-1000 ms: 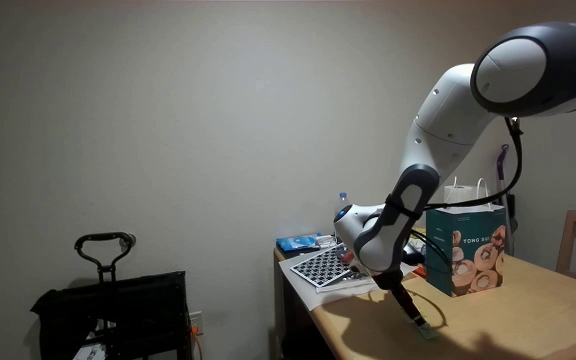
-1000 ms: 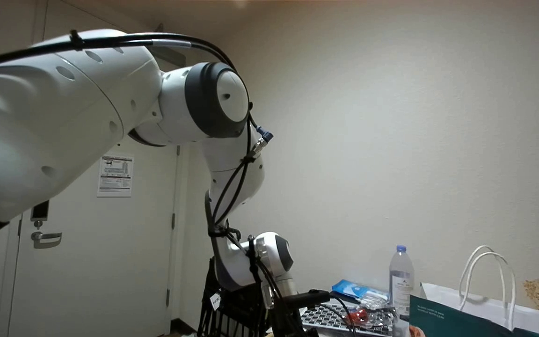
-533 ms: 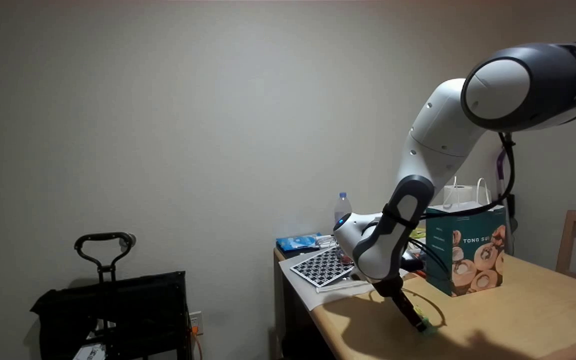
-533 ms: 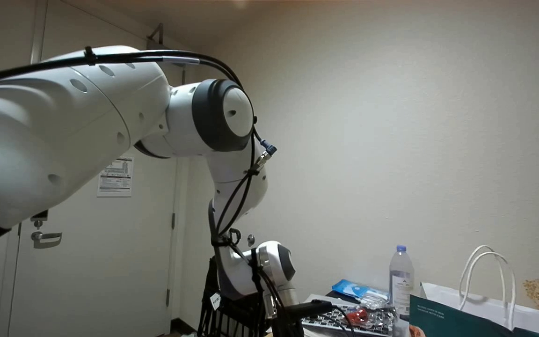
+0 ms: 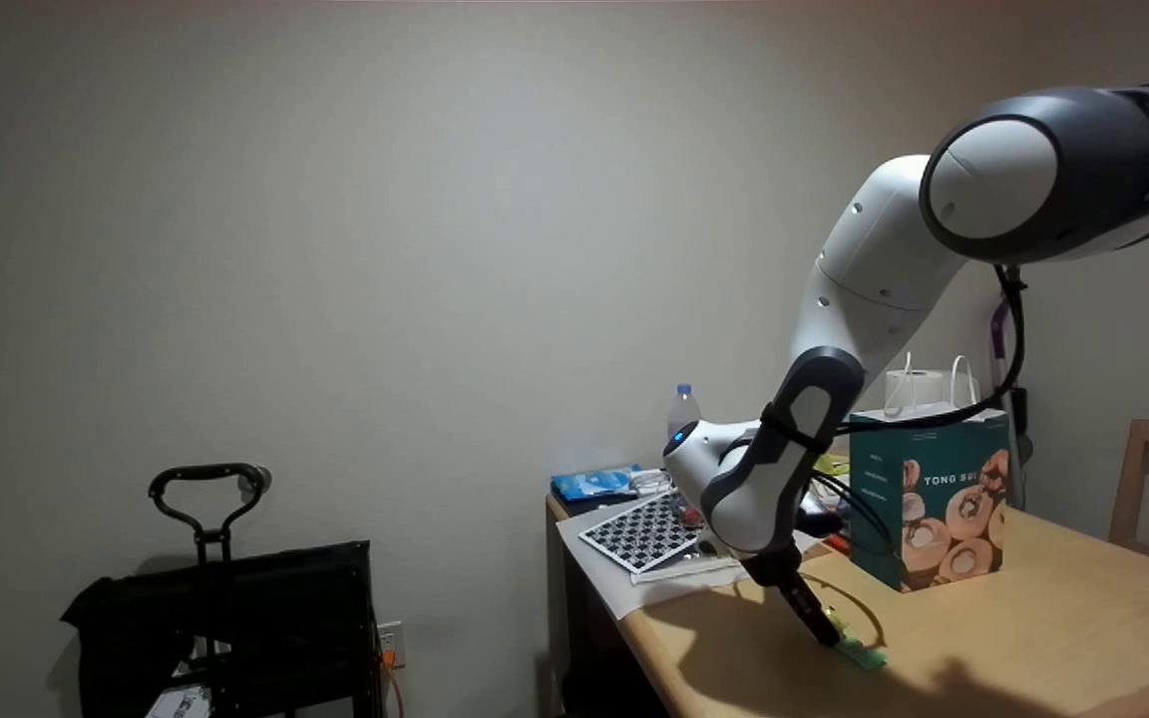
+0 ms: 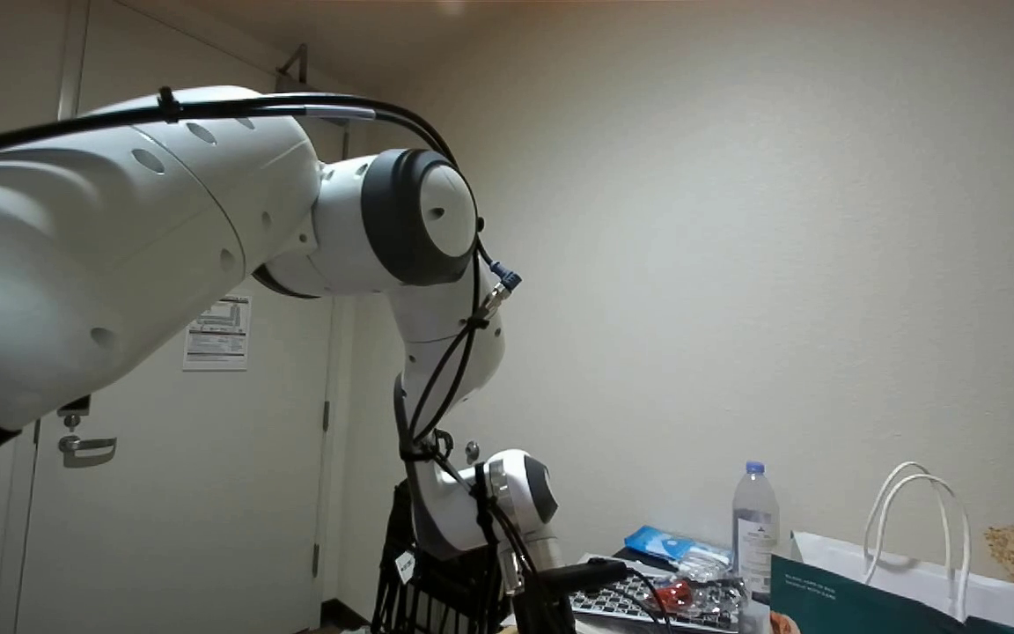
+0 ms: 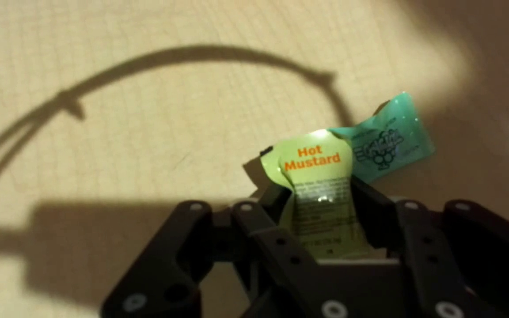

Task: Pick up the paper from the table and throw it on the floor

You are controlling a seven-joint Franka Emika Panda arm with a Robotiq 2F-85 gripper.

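One bent arm (image 5: 879, 264), angled down, gripper (image 7: 320, 201) tilted low over table (image 5: 1063, 608), pinching mustard packet (image 7: 318, 170)

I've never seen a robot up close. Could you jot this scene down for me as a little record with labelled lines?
Surface: pale wooden table
Grasping part: end effector, closed on the Hot Mustard packet from both sides
Grip firmness: cannot tell
Beside it: teal packet, partly hidden by the mustard one
Standing nearby: green shopping bag; blue-capped bottle
Also on table: black-and-white checkered board
Throw: not yet done
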